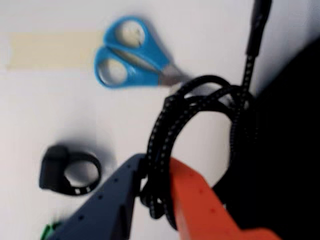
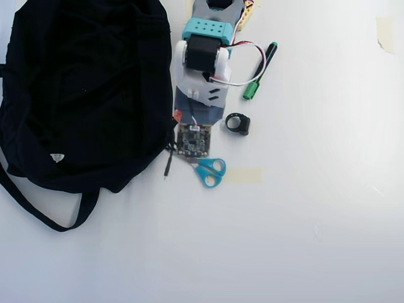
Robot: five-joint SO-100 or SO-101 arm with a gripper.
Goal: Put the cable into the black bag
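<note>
In the wrist view my gripper is shut on the cable. Its dark blue jaw and orange jaw pinch the lower left of the black braided coil, which is held off the white table. The cable's loose tail runs up past the coil toward the top edge. The black bag fills the right side, just beyond the coil. In the overhead view the black bag lies at the left and the arm stands beside its right edge. The jaws are hidden under the wrist board; only the cable's tail shows.
Blue-handled scissors lie just below the arm's tip, beside a strip of beige tape. A small black wristwatch and a green-tipped pen lie right of the arm. The bag's strap loops out at lower left.
</note>
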